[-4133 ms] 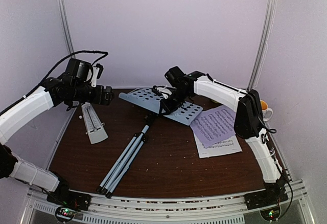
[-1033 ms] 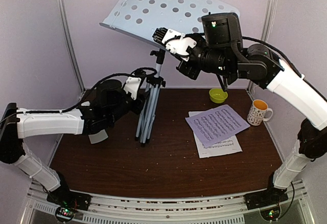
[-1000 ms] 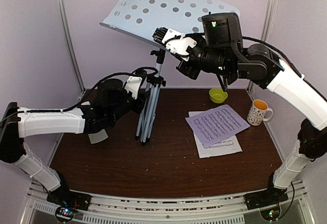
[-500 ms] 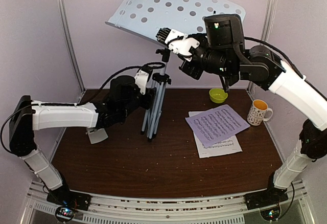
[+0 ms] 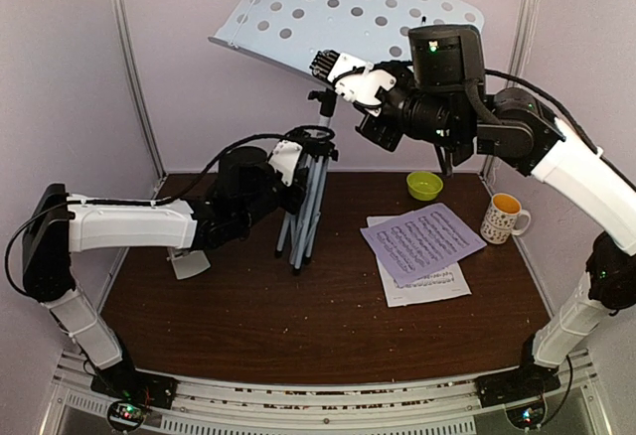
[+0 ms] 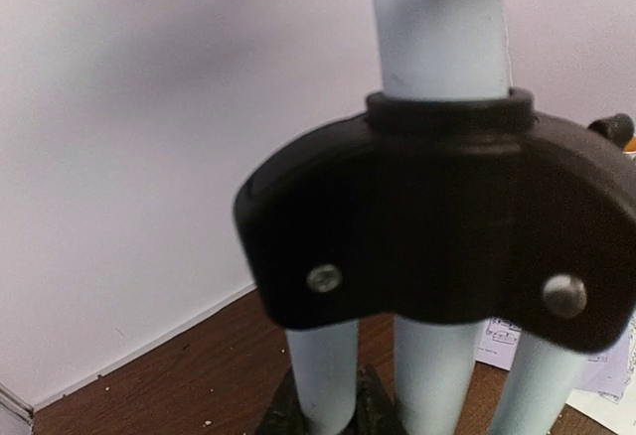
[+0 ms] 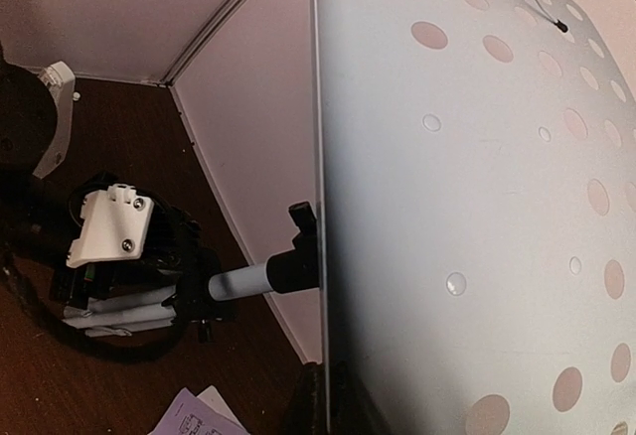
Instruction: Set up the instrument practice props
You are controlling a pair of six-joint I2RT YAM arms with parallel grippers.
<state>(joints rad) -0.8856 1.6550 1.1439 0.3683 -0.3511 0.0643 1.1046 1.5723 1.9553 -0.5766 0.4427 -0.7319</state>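
Left tool at tripod hub, music stand farther right than before.

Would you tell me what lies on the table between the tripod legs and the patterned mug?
The two overlapping sheet-music pages, as the top view shows.

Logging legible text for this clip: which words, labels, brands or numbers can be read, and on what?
No text is legible in any view.
Too small to read: print on the two printed sheet-music pages.
No lettering discernible: patterned white mug, decoration only.
No label visible: pale perforated-metal music stand.
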